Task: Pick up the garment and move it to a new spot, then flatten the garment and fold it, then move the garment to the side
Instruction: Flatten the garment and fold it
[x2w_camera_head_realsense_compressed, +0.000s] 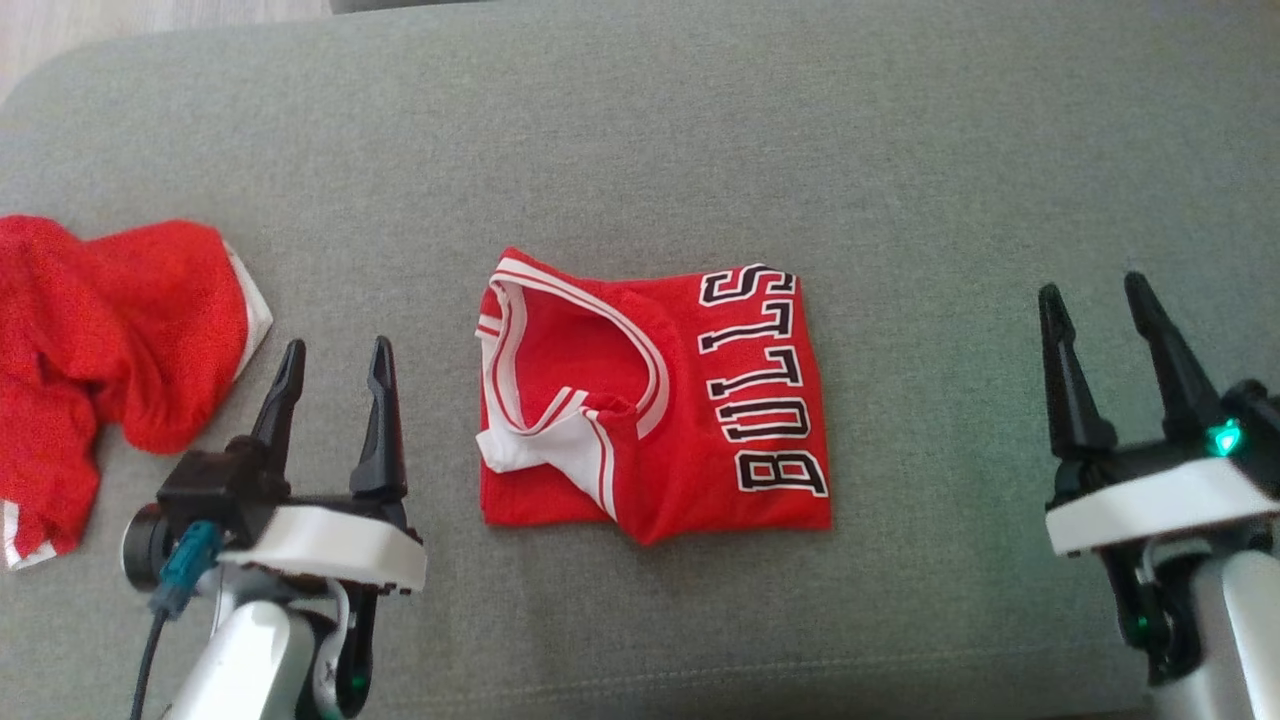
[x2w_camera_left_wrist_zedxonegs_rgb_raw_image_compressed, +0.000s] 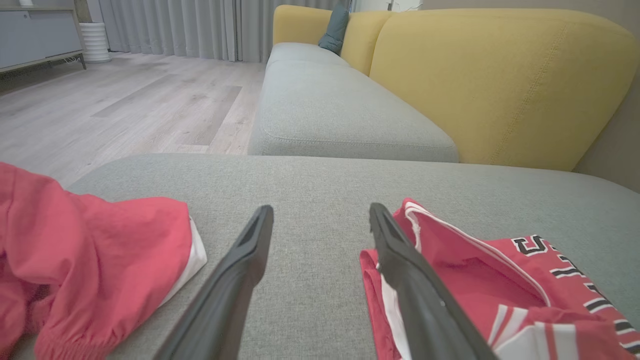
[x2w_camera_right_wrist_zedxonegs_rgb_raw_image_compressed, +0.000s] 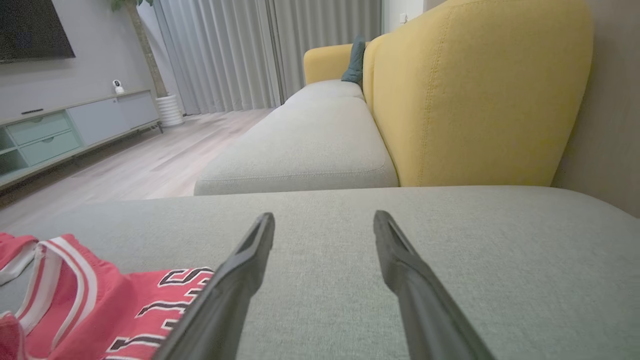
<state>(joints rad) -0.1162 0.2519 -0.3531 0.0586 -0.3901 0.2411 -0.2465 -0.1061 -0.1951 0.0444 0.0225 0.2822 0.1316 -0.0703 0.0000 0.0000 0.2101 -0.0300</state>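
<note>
Two red garments and two grippers show in the head view, all on one grey cushion. The folded jersey lies flat in the middle, well apart from both grippers. It is nearly square, a little wider left to right than near to far. Its white-trimmed neckline opens toward the left. Its black BULLS lettering runs near to far along the right edge, B nearest and S farthest. The crumpled red garment sits in a heap at the far left edge. My left gripper stands between the two garments with its fingers spread and nothing between them. My right gripper is well off to the right of the jersey, fingers likewise apart and empty.

From the left wrist view, the left gripper points along bare cushion. The crumpled red garment lies on its left and the folded jersey just beside its right finger. Yellow backrest cushions and one teal pillow are beyond.

From the right wrist view, the right gripper hangs spread over bare cushion. The folded jersey is at the lower left, its lettering toward me.
</note>
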